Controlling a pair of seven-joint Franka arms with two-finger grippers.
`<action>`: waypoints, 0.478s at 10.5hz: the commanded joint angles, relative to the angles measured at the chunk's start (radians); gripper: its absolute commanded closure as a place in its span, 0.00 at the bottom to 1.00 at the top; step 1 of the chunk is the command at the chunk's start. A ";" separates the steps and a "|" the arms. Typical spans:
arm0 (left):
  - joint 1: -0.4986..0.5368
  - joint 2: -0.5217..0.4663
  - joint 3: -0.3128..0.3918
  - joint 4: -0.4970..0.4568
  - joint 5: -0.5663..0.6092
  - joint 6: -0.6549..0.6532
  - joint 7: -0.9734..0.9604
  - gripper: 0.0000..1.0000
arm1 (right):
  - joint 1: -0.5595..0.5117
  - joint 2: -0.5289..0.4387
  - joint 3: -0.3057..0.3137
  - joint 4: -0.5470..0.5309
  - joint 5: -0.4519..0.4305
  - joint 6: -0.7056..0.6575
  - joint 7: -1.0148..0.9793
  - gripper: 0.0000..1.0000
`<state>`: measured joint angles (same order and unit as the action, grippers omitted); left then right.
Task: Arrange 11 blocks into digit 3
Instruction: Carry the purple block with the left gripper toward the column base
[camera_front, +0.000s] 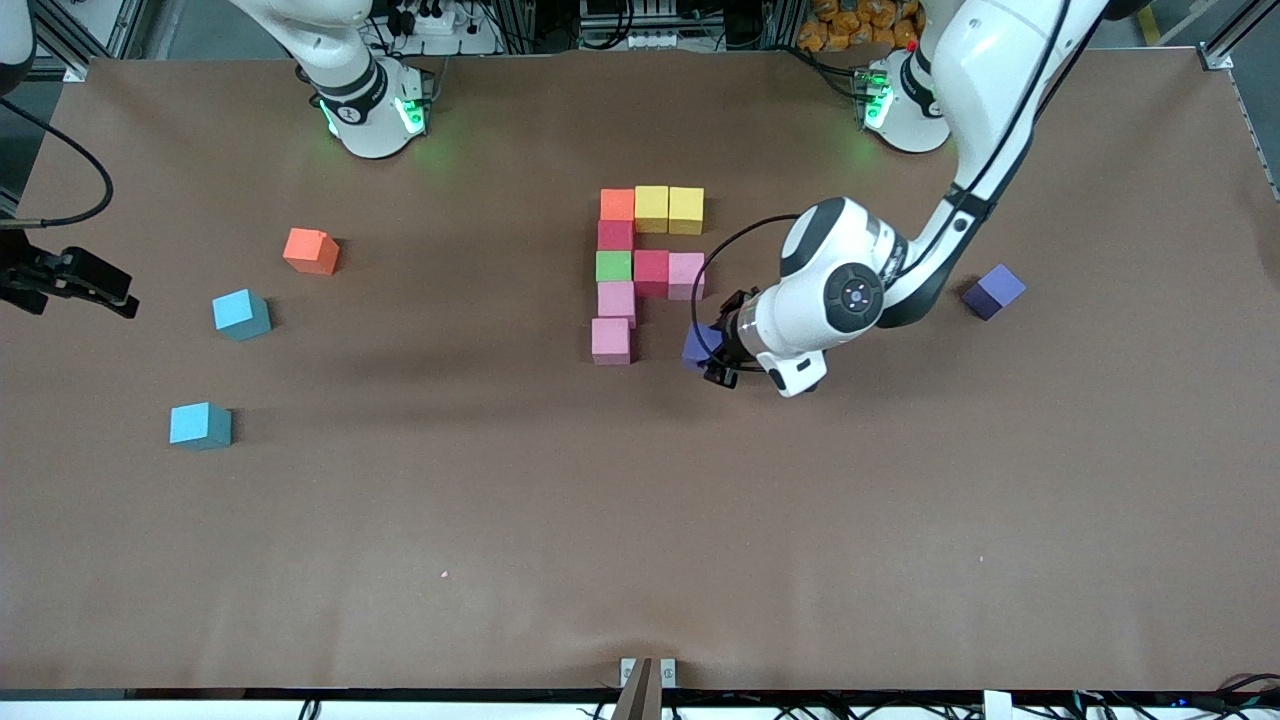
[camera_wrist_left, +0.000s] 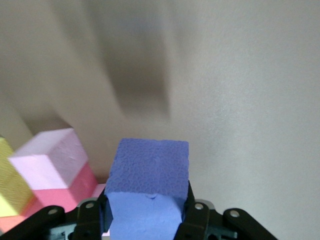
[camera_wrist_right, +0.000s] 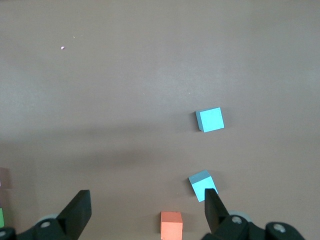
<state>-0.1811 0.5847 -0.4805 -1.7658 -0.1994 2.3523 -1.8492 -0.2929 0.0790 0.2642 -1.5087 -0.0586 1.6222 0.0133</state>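
Note:
My left gripper (camera_front: 716, 358) is shut on a purple block (camera_front: 699, 344) (camera_wrist_left: 150, 170), held low over the table with a gap to the nearest pink block (camera_front: 611, 340) of the figure. The figure is a column of orange (camera_front: 617, 204), red (camera_front: 615, 235), green (camera_front: 613, 266) and two pink blocks. Two yellow blocks (camera_front: 668, 209) form its farthest bar, and a red (camera_front: 651, 272) and a pink block (camera_front: 686, 275) (camera_wrist_left: 50, 160) its middle bar. A second purple block (camera_front: 993, 291) lies loose toward the left arm's end. My right gripper (camera_front: 118, 296) (camera_wrist_right: 145, 215) waits open and holds nothing, at the right arm's end.
A loose orange block (camera_front: 311, 251) (camera_wrist_right: 171, 225) and two light-blue cubes (camera_front: 241, 314) (camera_front: 200, 425) lie toward the right arm's end of the brown table (camera_front: 640, 520). Both robot bases stand along the farthest edge.

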 joint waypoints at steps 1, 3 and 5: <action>-0.060 0.058 0.019 0.028 -0.022 0.103 -0.121 0.72 | 0.017 0.010 0.012 0.018 0.000 0.001 0.004 0.00; -0.096 0.078 0.034 0.025 -0.020 0.142 -0.201 0.72 | 0.021 0.013 0.012 0.018 0.002 0.010 0.002 0.00; -0.100 0.084 0.036 0.020 -0.017 0.142 -0.245 0.72 | 0.035 0.015 0.007 0.015 -0.001 0.010 -0.004 0.00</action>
<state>-0.2681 0.6640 -0.4582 -1.7598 -0.1994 2.4893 -2.0662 -0.2683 0.0843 0.2747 -1.5088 -0.0585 1.6350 0.0135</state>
